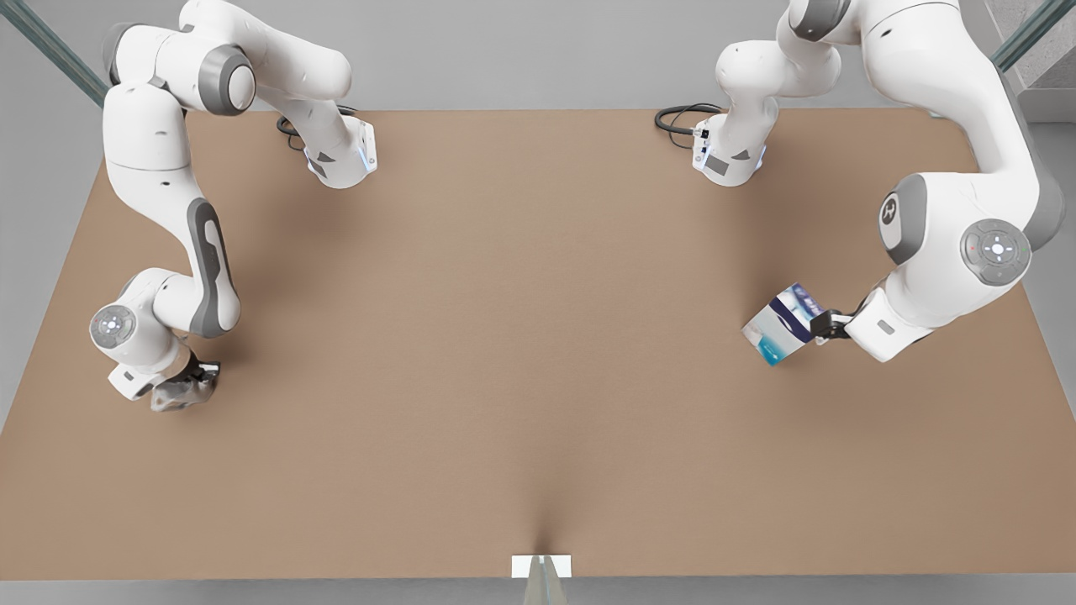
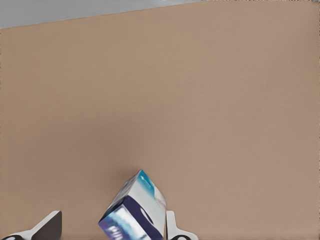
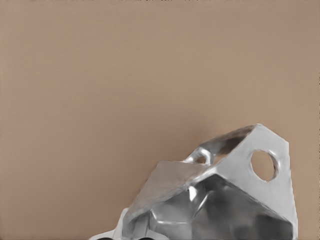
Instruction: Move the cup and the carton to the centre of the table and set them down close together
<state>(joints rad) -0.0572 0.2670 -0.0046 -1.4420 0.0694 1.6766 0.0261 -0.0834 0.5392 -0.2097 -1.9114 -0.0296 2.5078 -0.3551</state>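
Left fingers point(image 1: 828, 324): open around the angled carton point(image 1: 782, 323), bench point(image 1: 538, 336) centre lying beyond it.
Right fingers point(image 1: 202, 376): grasping the cup point(image 1: 181, 393), farther out.

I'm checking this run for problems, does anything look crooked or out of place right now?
Yes: the carton sits at an angle on the table between the open left fingers, about midway between the table's centre and its edge on the front view's right. The right gripper is at the cup on the opposite side.

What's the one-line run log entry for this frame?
left gripper: carton angled, front view's right | right gripper: at cup, front view's left | table centre: not yet reached
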